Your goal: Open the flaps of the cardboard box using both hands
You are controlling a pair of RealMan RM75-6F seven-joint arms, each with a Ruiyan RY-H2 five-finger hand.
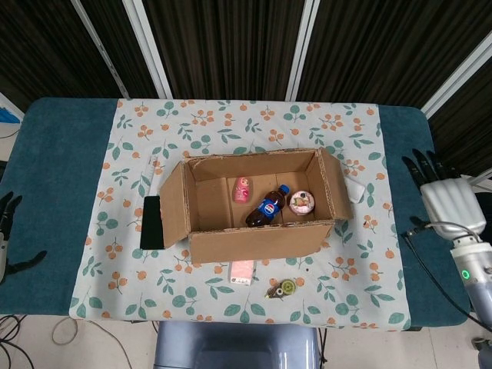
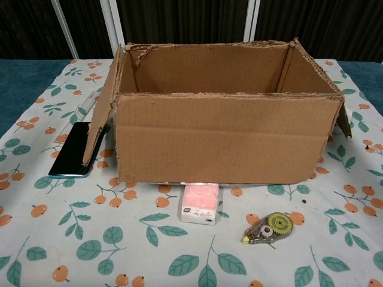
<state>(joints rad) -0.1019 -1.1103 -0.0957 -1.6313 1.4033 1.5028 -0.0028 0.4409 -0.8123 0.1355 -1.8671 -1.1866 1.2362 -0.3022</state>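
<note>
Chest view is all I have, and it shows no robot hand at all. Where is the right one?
Observer: The right robot hand is over the teal table, right of the cardboard box, with its fingers spread and touching nothing.
Operator: And the left one?
Observer: The left robot hand is at the table's far left edge, apart from the box and holding nothing.
Operator: What is inside the box?
Observer: A dark drink bottle lies on the box floor between a small pink bottle and a round pink cup.
</note>
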